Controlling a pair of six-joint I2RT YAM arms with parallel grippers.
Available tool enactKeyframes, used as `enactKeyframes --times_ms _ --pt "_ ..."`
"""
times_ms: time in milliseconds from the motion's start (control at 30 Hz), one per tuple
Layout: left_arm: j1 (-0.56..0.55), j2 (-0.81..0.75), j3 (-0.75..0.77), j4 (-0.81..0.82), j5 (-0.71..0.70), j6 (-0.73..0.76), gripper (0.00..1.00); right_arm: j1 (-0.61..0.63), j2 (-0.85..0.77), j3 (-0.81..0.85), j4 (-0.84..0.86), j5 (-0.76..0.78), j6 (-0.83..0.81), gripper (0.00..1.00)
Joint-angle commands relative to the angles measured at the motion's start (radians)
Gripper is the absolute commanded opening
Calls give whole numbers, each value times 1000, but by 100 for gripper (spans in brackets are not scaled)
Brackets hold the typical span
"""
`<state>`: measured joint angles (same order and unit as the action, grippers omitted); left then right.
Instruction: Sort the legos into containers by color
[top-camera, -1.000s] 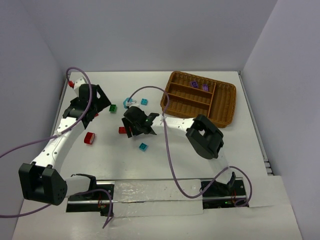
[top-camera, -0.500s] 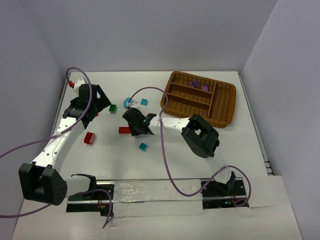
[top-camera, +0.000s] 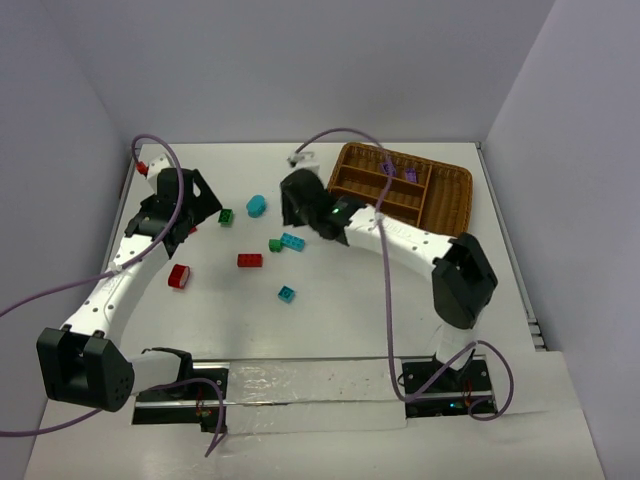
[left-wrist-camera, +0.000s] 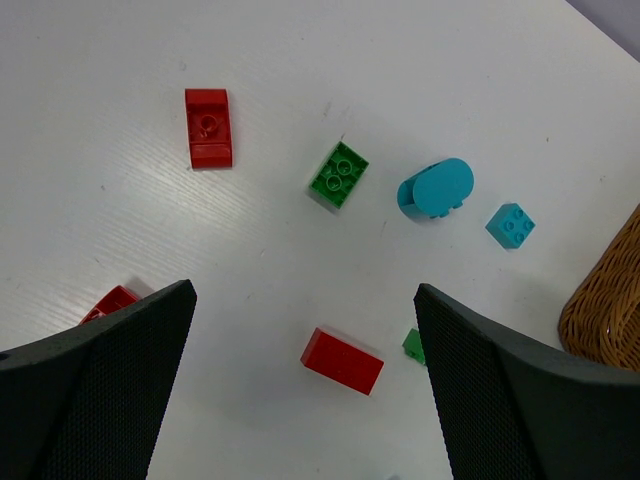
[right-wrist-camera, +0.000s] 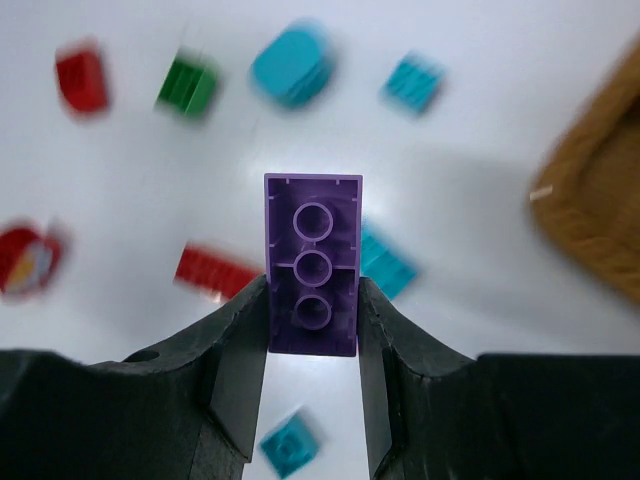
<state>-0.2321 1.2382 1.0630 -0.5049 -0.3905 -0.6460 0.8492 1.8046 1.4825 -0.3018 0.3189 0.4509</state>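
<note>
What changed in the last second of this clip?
The right gripper, shut on a purple brick, swung from over the red brick up toward the wicker tray. The left gripper, open, the tray and the loose bricks stayed put.

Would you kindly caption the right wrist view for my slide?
Right hand grips a purple brick, underside toward the camera, above blurred bricks, with the wicker tray at right.
</note>
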Motion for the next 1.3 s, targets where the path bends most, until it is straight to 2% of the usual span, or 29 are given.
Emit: enactKeyframes --times_ms 0,200,367,600,900,933,1000,1033,1133,1200,1267 --pt "0 -25 20 17 14 5 99 -191 -23 -2 13 32 30 11" --pt "0 -18 18 23 28 2 99 -387 134 179 -67 76 88 14" --pt "0 -14 20 23 32 5 99 -485 245 289 -95 77 135 14" --pt "-1 3 28 23 41 8 99 -548 410 504 -156 71 133 17" --pt "0 15 34 21 38 11 99 -570 578 734 -224 77 121 21" --pt "0 16 34 20 36 12 99 -571 591 747 -225 73 122 26" --pt "0 17 34 19 33 12 99 -573 605 762 -229 61 124 47" --pt "0 17 34 19 32 12 99 -573 605 765 -229 60 124 48" --pt "0 17 37 18 32 13 99 -573 598 763 -227 50 124 68" --pt "0 16 35 19 32 12 99 -573 577 756 -223 48 118 74" --pt "0 16 31 21 35 11 99 -570 547 741 -218 49 109 75"
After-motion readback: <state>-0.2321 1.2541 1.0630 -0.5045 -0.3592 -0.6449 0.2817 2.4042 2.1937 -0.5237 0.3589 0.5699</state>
